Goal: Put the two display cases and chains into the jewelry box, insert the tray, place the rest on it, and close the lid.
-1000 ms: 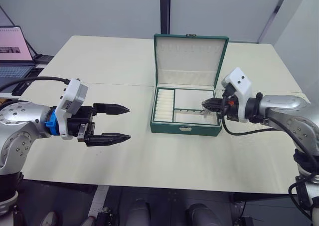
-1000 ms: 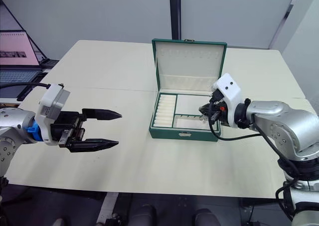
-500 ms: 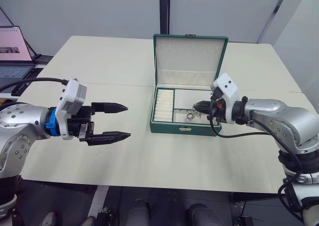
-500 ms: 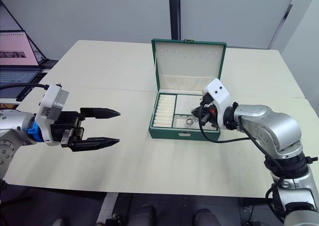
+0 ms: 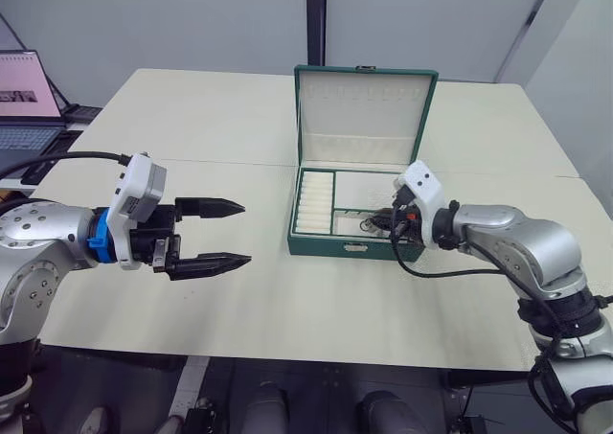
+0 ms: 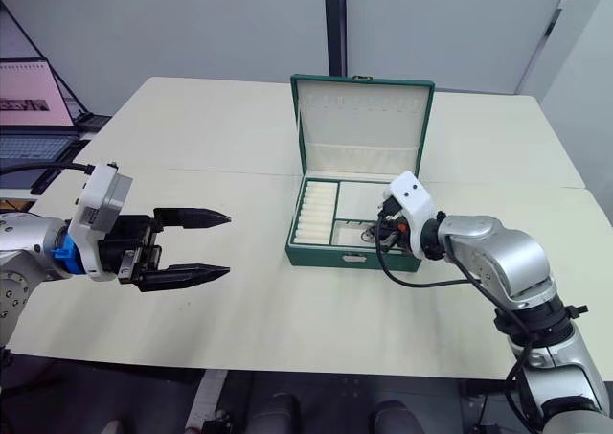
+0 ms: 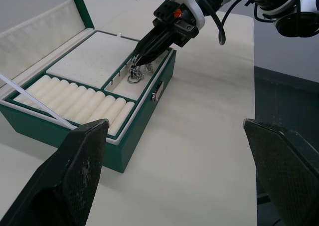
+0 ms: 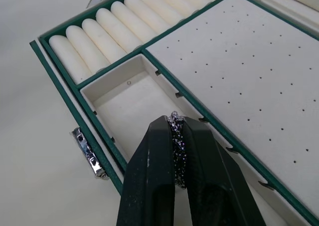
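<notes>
The dark green jewelry box (image 5: pixel 326 248) stands in the middle of the table with its cream-lined lid (image 5: pixel 366 108) upright. The tray (image 8: pixel 120 20) sits inside it, showing ring rolls, a dotted pad and small front compartments. My right gripper (image 8: pixel 174 121) is shut on a silver chain (image 7: pixel 134 75), which dangles into a front compartment of the tray. My left gripper (image 5: pixel 246 232) hovers open over the bare table, well to the left of the box, with nothing between its fingers. The display cases are hidden.
A metal clasp (image 5: pixel 356 248) is on the box's front wall. A laptop (image 5: pixel 24 94) sits off the table's far left. Bare tabletop (image 5: pixel 316 300) stretches in front of the box and on both sides.
My right gripper has moved left and down with the chain, from the box's right edge to the tray's front compartment. The left arm has stayed put.
</notes>
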Motion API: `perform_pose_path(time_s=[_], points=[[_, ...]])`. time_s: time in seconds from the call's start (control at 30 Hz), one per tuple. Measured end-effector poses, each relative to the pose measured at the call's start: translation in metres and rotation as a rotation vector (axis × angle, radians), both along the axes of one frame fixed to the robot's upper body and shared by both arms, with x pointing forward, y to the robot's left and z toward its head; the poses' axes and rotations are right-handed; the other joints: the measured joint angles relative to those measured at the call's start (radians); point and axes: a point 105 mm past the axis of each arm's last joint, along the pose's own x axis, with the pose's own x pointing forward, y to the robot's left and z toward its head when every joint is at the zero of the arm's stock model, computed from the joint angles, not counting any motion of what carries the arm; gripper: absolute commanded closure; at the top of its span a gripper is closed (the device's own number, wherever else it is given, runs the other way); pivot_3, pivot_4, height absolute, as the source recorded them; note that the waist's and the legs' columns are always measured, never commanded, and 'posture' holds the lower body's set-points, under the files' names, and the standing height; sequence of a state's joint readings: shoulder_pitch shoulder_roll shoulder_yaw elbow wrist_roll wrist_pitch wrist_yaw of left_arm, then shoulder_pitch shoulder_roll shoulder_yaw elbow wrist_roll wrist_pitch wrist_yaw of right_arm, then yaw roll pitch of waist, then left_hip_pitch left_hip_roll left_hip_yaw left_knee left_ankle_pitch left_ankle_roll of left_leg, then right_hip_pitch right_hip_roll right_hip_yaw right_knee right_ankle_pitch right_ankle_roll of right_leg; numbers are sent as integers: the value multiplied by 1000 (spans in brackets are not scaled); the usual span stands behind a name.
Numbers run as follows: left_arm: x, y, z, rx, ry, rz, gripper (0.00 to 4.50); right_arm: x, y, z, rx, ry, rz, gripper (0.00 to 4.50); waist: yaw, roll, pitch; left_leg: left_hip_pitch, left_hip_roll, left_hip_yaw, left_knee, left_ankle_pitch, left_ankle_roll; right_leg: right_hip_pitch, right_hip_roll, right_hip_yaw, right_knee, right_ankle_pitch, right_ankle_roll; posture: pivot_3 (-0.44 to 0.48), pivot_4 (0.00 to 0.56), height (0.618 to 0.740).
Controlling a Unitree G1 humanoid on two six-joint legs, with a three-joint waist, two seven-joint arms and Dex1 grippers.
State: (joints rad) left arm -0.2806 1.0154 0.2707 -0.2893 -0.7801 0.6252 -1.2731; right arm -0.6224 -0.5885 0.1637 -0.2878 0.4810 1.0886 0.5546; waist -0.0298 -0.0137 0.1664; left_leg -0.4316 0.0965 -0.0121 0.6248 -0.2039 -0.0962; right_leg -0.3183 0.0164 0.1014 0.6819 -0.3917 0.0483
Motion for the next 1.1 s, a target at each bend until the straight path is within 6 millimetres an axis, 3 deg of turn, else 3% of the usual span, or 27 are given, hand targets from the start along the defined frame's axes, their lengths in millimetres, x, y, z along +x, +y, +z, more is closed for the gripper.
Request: perform_pose_path(time_s=[0.07, 0.1, 0.27, 0.4, 0.57, 0.67, 0.87, 1.0, 1.1], points=[[0, 0, 0, 0, 0, 0, 0, 0, 0, 0, -2, -6, -1, 4394, 0, 0, 0, 0, 0, 0, 0, 0, 0, 0, 0, 0, 0, 0, 0, 0, 150, 740], [0, 0, 0, 0, 0, 0, 0, 0, 0, 0, -2, -6, 0, 3738, 0, 0, 0, 0, 0, 0, 0, 0, 0, 0, 0, 0, 0, 0, 0, 0, 150, 740], [0, 0, 0, 0, 0, 0, 0, -2, 2, 4, 30, -4, 19, 2562, 0, 0, 0, 0, 0, 0, 0, 0, 0, 0, 0, 0, 0, 0, 0, 0, 150, 740], [3, 2, -2, 10, 30, 39, 0, -7, 5, 20, 54, -35, 47, 1577, 0, 0, 0, 0, 0, 0, 0, 0, 0, 0, 0, 0, 0, 0, 0, 0, 150, 740], [8, 7, -5, 62, 103, 138, 0, -32, -7, 47, 61, -80, 76, 30, 4, 0, 0, -1, 0, 0, -1, 0, 0, 0, 0, -1, -1, 0, 0, 0, 150, 740], [11, 11, -8, 82, 139, 183, 0, -54, -23, 49, 54, -77, 67, 30, 8, 0, 0, -1, 0, 0, -1, 0, 0, 1, 0, -1, -1, 0, 0, 0, 150, 740], [19, 20, -25, 119, 242, 280, 0, -87, -57, 19, 16, 7, -47, 30, 3, -1, 0, -1, 0, 0, -1, 0, 0, 1, 0, 0, -1, 0, 0, 0, 150, 740], [15, 24, -32, 76, 135, 226, 0, -112, -76, -7, 12, 72, -117, 30, 1, 0, -1, 0, 0, 1, -2, 0, 0, 1, 0, 0, -1, 0, 0, 0, 150, 740], [11, 37, -46, 59, 152, 247, 0, -129, -80, -19, 21, 76, -136, 30, -1, 0, -1, 0, 0, 0, -2, 0, 0, 1, 0, 0, -1, 0, 0, 0, 150, 740]])
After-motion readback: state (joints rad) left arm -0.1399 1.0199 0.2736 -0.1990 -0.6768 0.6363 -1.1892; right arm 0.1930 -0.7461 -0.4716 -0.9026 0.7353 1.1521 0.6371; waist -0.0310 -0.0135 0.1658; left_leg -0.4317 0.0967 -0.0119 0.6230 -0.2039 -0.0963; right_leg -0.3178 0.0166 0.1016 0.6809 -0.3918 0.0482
